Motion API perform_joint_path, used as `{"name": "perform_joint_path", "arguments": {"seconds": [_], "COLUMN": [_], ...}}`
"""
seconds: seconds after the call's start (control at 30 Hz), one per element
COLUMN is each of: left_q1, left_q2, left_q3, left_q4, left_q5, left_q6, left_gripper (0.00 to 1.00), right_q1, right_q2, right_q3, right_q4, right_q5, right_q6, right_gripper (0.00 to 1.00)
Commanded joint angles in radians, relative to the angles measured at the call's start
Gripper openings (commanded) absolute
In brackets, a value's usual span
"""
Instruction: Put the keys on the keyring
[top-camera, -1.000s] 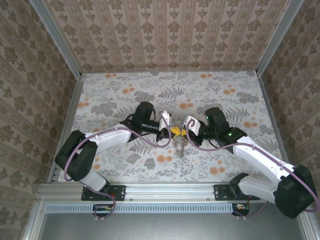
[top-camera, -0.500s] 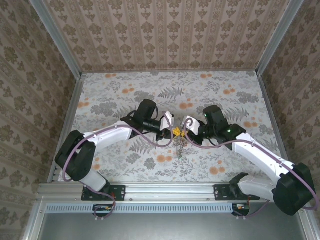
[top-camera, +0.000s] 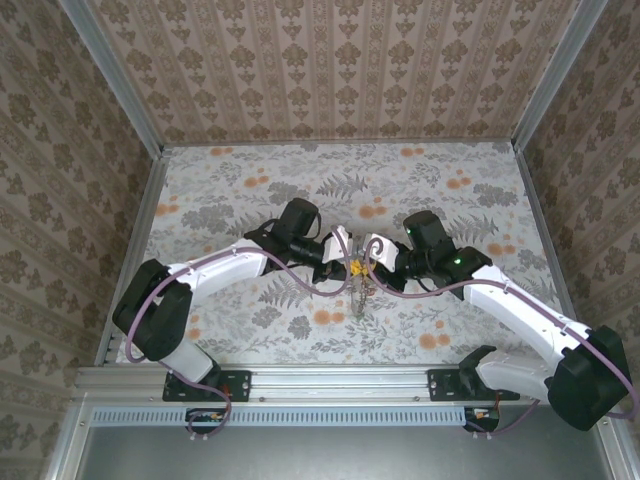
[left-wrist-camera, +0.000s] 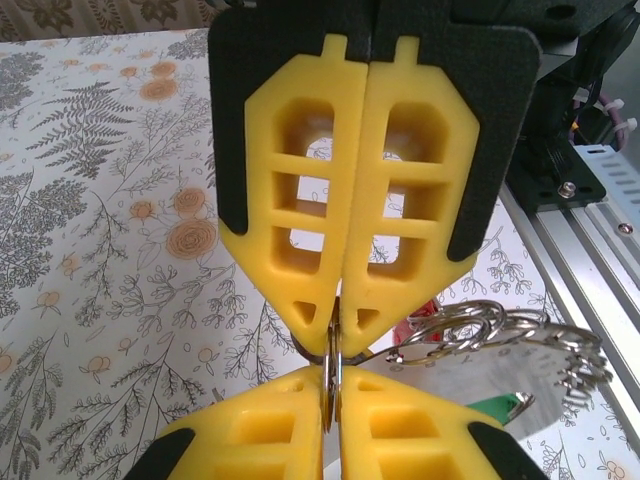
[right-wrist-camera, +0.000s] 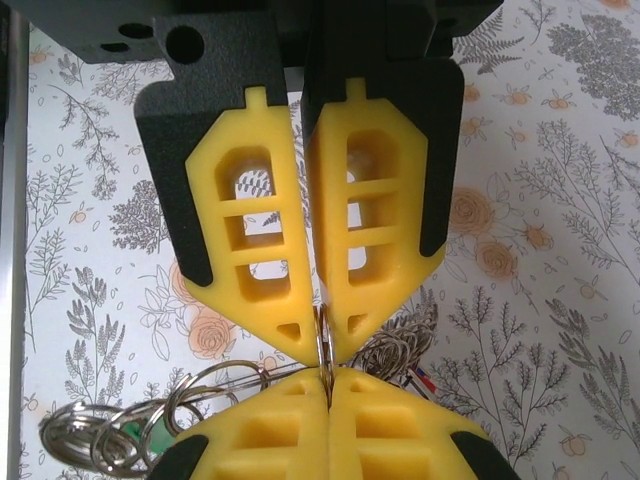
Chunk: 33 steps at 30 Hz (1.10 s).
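Note:
My left gripper (top-camera: 349, 266) and right gripper (top-camera: 360, 264) meet tip to tip above the middle of the table. Between them is the keyring (left-wrist-camera: 333, 392), a thin double-wire metal ring seen edge-on. In the left wrist view my left gripper (left-wrist-camera: 335, 372) is slightly open around its lower part, and the right gripper (left-wrist-camera: 335, 322) pinches it from above. The right wrist view shows my right gripper (right-wrist-camera: 328, 380) shut on the same keyring (right-wrist-camera: 324, 335). A bunch of silvery rings (left-wrist-camera: 500, 325) hangs beside it, with the keys' green head (left-wrist-camera: 498, 406) and red head (left-wrist-camera: 418, 330). The keys (top-camera: 361, 297) dangle below the grippers.
The flowered tabletop (top-camera: 250, 190) is walled with patterned panels at the back and sides. A metal rail (top-camera: 330, 380) runs along the near edge, where both arm bases are bolted. More loose rings (right-wrist-camera: 150, 405) hang to the left in the right wrist view.
Both grippers have stayed over the middle of the table. The left arm has hardly moved, and its fingers are now slightly open around the ring.

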Motion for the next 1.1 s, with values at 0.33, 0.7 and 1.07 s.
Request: {"name": "perform_joint_path", "arguments": {"seconds": [0.33,0.7,1.07], "left_q1": [0.011,0.012,0.009], "left_q2": [-0.030,-0.023,-0.016], "left_q3": [-0.048,-0.046,-0.038], "left_q4": [0.158,0.150,0.140], "left_q5": [0.010,0.014,0.014], "left_q6": [-0.084,-0.079,-0.073], "left_gripper": [0.10,0.11,0.01], "right_q1": [0.012,0.013,0.012], "right_q2": [-0.016,-0.015,-0.016], "right_q3": [0.011,0.006,0.000], "right_q4": [0.039,0.054,0.073], "right_q5": [-0.001,-0.005,-0.012], "right_q6": [0.000,-0.002,0.009], "right_gripper": [0.01,0.01,0.02]}}
